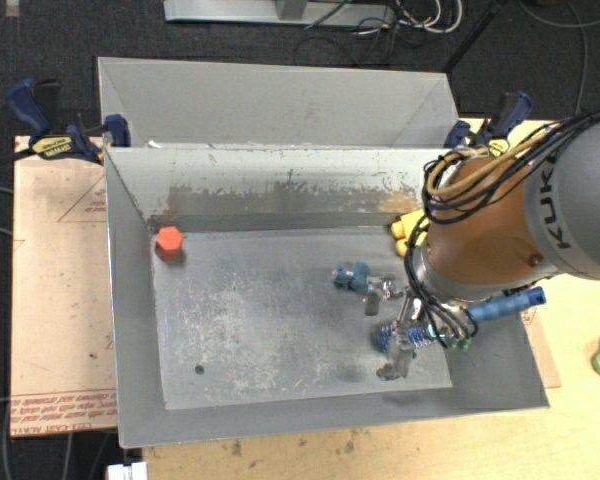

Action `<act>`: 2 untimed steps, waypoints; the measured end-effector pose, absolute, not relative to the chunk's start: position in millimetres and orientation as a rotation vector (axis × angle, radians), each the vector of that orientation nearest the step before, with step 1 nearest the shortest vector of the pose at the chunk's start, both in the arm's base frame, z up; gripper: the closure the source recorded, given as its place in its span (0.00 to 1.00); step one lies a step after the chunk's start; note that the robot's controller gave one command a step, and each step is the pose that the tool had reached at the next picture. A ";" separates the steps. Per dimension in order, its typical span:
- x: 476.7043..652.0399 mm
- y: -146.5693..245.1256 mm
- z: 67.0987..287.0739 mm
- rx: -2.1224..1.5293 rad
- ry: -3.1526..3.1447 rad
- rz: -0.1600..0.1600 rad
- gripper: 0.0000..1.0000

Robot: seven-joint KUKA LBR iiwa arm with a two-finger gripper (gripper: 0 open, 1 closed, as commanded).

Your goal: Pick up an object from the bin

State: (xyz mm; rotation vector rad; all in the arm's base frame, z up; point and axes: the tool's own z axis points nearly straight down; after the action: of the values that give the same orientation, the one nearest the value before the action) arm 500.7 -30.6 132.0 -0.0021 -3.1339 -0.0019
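Arm: orange-brown wrist cover uppermost; grey casing lettered "KUK" (the rest is cut off). Gripper: low over the floor of the bin; I cannot tell whether it is open or closed, and nothing is seen held. Teal-blue piece: small, lumpy, just up-left of the gripper in the view, apart from it. Probably light, hard plastic (may skid on metal); best taken across its narrow middle. Orange block: well off to the gripper's view-left.

blue-grey small piece | lying flat | bin floor, right of centre
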 end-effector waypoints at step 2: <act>511.3 -121.1 148.1 0.554 -3.095 -0.001 0.00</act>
State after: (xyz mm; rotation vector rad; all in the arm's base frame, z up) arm 511.3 -121.1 148.1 0.5539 -3.0950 -0.0006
